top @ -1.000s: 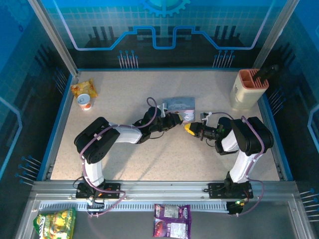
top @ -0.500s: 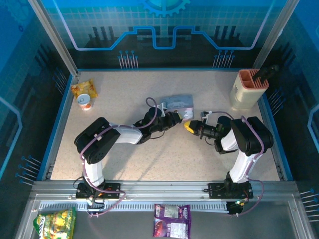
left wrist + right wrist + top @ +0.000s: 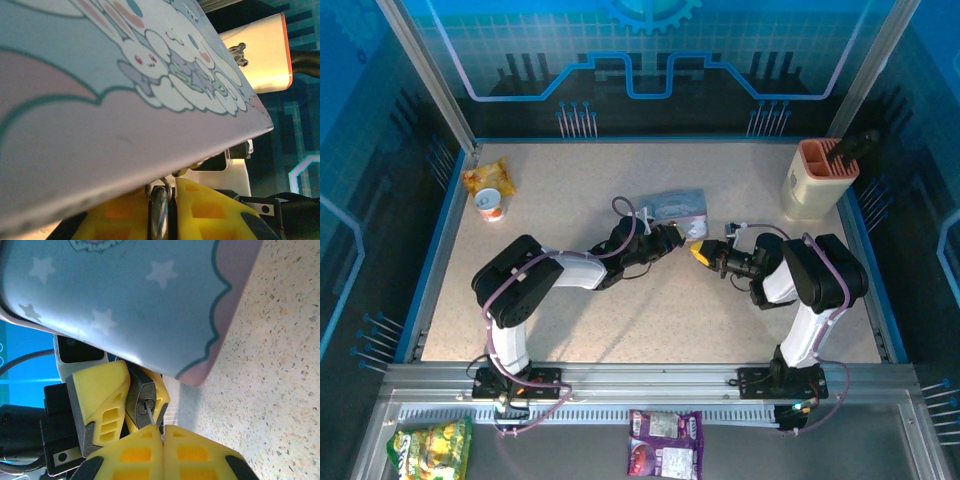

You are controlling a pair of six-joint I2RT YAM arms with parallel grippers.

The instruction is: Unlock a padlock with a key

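**Holding a key at a padlock's keyhole, beside a pastel tin**

Lying at the far left of the speckled beige table [image 3: 620,320] are an orange snack packet [image 3: 483,178] and a small white cup [image 3: 490,206], well apart from the arms.

At mid-table the left gripper [image 3: 672,238] is clamped on the small dark blocky padlock with a silvery metal top [image 3: 143,401]. The right wrist view shows its yellow fingers [image 3: 100,399] pressing on either side of the dark body, whose keyhole face is turned toward the other arm. In the left wrist view the silvery shackle sits in the narrow gap between those same yellow pads. The padlock is held off the table, just beside and below the near edge of the tall grey-blue rectangular tin with pink trim, stars and cartoon animals [image 3: 672,208], which lies on the table just behind both grippers.

Just to the right, the right gripper [image 3: 701,252] faces the left one, nearly tip to tip. Its yellow fingers are pinched tight together on the thin silvery key [image 3: 152,416], whose blade juts out with its tip at the keyhole. Whether the blade has entered cannot be told.

At the far right corner stands a beige holder with an orange rim [image 3: 817,180].
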